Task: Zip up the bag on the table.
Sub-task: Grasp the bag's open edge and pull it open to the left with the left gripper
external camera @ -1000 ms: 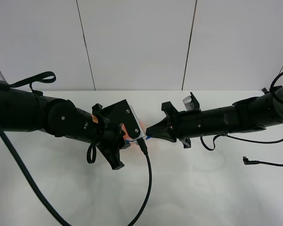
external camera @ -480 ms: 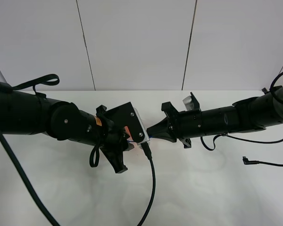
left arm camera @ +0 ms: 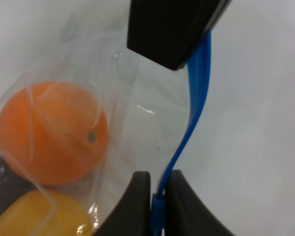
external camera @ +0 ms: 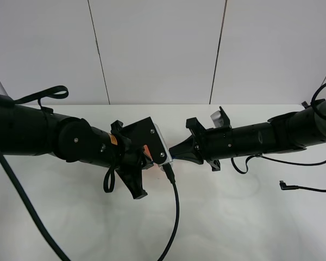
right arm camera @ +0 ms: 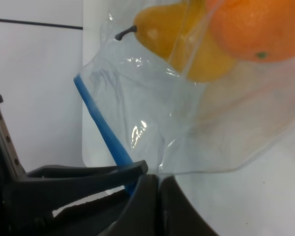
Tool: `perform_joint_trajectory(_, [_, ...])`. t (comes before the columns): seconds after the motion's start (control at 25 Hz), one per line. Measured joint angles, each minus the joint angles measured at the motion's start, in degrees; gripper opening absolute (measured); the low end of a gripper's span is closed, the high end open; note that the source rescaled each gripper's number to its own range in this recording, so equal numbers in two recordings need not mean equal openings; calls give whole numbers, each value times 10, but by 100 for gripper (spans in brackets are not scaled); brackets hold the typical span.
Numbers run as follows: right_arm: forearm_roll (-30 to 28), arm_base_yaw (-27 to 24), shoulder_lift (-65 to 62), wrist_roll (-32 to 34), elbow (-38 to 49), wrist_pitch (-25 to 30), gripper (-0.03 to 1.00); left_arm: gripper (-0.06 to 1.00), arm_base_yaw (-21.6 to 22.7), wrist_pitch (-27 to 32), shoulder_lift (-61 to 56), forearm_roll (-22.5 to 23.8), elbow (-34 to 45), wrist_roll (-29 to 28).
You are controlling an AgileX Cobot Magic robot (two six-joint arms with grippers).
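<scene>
The clear bag (left arm camera: 132, 98) lies on the white table (external camera: 233, 217), holding an orange (left arm camera: 51, 132), a yellow pear (right arm camera: 177, 34) and a dark item (left arm camera: 0, 172). In the high view the bag is almost wholly hidden under my left gripper (external camera: 155, 159); only a bit of orange (external camera: 146, 150) shows. My left gripper (left arm camera: 157, 179) is shut on the blue zipper strip (left arm camera: 196, 98). My right gripper (right arm camera: 157, 179) is shut on the strip's end (right arm camera: 103, 128). The two grippers sit close together, tip near tip (external camera: 171, 152).
A black cable (external camera: 175, 217) hangs from the left wrist across the table's front. Another thin cable with a plug (external camera: 289, 186) lies at the right. White wall panels stand behind the table's far edge.
My left gripper has slid a little to the right along the strip, closer to the right gripper. The right arm has stayed still.
</scene>
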Motion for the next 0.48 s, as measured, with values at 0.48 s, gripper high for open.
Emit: perform_joint_trajectory(0.48, [-30, -46, 0, 5, 0, -2, 0, 0, 84, -9, 0, 25, 33, 12])
